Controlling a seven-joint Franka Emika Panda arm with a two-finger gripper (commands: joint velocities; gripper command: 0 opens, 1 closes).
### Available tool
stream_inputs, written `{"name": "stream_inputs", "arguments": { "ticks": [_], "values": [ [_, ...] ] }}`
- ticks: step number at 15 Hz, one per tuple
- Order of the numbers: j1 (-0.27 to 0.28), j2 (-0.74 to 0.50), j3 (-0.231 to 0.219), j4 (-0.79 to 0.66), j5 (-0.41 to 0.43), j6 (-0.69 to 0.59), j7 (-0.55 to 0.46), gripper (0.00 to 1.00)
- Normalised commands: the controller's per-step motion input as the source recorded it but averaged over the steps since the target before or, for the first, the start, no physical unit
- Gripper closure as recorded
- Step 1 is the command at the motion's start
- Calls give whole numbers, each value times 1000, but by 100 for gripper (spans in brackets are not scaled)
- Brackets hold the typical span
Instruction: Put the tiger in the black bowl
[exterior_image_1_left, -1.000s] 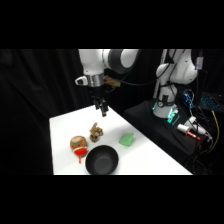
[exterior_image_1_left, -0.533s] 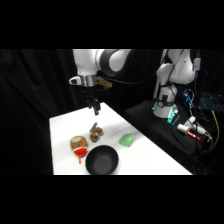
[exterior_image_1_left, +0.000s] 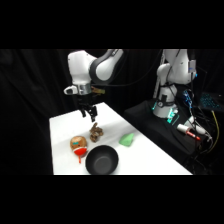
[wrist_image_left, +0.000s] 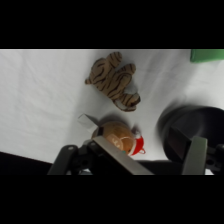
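- The white arm's hand (exterior_image_1_left: 90, 114) hangs above the white bench (exterior_image_1_left: 140, 152), just over and a touch behind the small tiger, a lumpy brown-and-tan striped soft toy (exterior_image_1_left: 95, 132). My read: it is lining up for the pick, nothing gripped yet.
- In the wrist view the hand (wrist_image_left: 150, 155) shows two dark fingers rising well apart from the bottom edge, so it is spread, released and empty; no toy sits between them.
- The tiger (wrist_image_left: 114, 80) lies flat on the bench, limbs splayed, dark stripes across a tan plush body; it looks soft and squashy, likely forgiving to pinch, though the uneven shape means the fingers should take the body and not a leg.
- The matte black bowl, round and shallow (exterior_image_1_left: 101, 161), sits near the bench's front edge, close to the tiger but apart from it. It is empty, with a wide mouth, so the drop should be easy.
- The bowl (wrist_image_left: 192, 125) shows in the wrist view as a dark round shape, partly behind one finger.
- A rounder tan toy with red and teal marks (exterior_image_1_left: 79, 145) rests just beside the bowl and near the tiger; the wrist view puts this tan toy (wrist_image_left: 120, 137) directly ahead of one finger, so a descent slightly off line could nudge it.
- A light green lump (exterior_image_1_left: 127, 140) sits well off to the far side, clear of the route.
- The task is barely begun: the tiger is on the bench, outside the bowl.
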Motion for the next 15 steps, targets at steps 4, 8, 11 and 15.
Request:
{"name": "stream_inputs", "arguments": {
  "ticks": [4,8,11,15],
  "values": [
    [-108,191,106,116,-43,76,-544,0],
    [-122,200,63,93,-92,180,-451,0],
    [-70,260,22,105,-197,301,-312,0],
    [-82,279,35,174,-177,238,-238,0]
  ]
}}
